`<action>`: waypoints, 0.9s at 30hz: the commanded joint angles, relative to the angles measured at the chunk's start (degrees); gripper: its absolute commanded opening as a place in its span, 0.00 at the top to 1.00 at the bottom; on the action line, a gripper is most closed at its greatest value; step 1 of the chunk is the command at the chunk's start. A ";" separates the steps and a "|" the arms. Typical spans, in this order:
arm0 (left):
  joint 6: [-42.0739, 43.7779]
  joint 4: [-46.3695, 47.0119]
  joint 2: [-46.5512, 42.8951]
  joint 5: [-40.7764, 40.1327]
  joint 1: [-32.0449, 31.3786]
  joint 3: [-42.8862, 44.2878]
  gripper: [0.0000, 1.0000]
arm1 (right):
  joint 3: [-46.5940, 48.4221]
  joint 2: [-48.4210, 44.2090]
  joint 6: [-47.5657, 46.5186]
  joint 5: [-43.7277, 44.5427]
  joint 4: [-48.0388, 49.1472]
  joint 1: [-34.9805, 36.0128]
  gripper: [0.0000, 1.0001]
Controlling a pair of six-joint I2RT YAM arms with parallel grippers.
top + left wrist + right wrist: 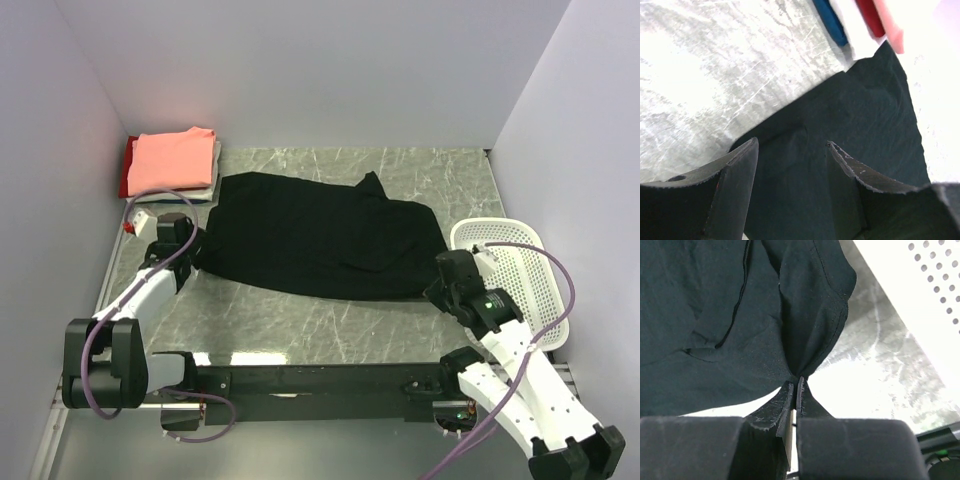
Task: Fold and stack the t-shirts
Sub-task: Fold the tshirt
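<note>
Taking the black t-shirt [310, 240] by both edges
My right gripper [796, 385] pinches its right edge; my left gripper [791, 145] is open over the left edge and should close low.

The marbled table [300, 320] is carrying a black t-shirt [310, 235], which is lying spread out between the left gripper [198, 250] and the right gripper [437, 285]. A stack of folded shirts [172, 165] is sitting beyond the left gripper. A white mesh basket [520, 275] is resting just outboard of the right gripper.
</note>
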 commanded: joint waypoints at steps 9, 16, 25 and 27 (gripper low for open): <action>0.84 -1.58 -3.50 -1.41 0.01 -2.79 0.39 | 3.47 -1.08 -10.48 -13.41 6.41 -2.56 0.49; 1.46 0.26 -8.59 1.13 -0.17 -7.98 0.41 | 7.23 11.65 -8.73 -11.85 19.33 15.35 0.49; -0.91 -1.57 -16.41 4.93 -1.13 -12.20 0.40 | 16.90 38.88 -14.52 -9.39 32.53 29.32 0.48; -2.40 -4.83 -17.21 3.34 -1.31 -12.55 0.39 | 19.62 41.97 -15.84 -7.99 34.28 31.27 0.48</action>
